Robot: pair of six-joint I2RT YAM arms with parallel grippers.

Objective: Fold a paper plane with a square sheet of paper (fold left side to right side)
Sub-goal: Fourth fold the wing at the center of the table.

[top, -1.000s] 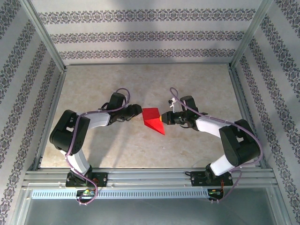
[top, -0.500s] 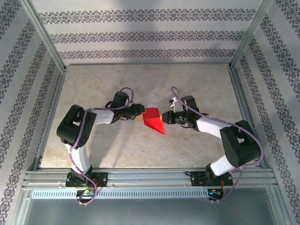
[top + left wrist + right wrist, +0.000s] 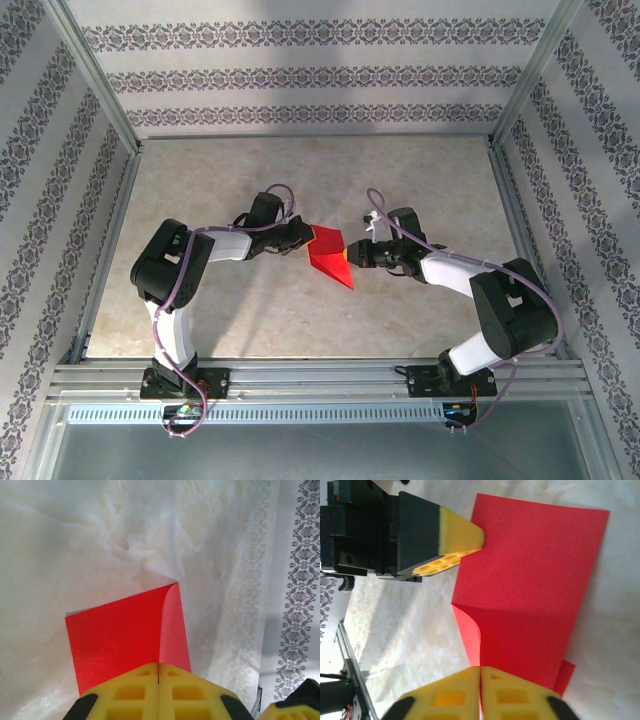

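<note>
Pinching the square sheet of paper (image 3: 330, 258) by its left edge in the tightly closed left gripper (image 3: 158, 666), touching the opposite edge with the tip of the right gripper (image 3: 480, 669), which is starting to open; holding it tented mid-way across the table (image 3: 300, 170), probably to carry left over right

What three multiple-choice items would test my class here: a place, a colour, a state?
1. Where is the paper?
A. between the left gripper and the right gripper
B. against the far wall
C. on the near rail

2. What colour is the paper?
A. blue
B. red
C. green

3. The left gripper's fingers are
A. spread wide
B. closed together
C. bent apart

Key: 1 A, a gripper tip meets it at each side; 2 B, it is bright red in every view; 3 B, the yellow fingers meet at one seam.
</note>
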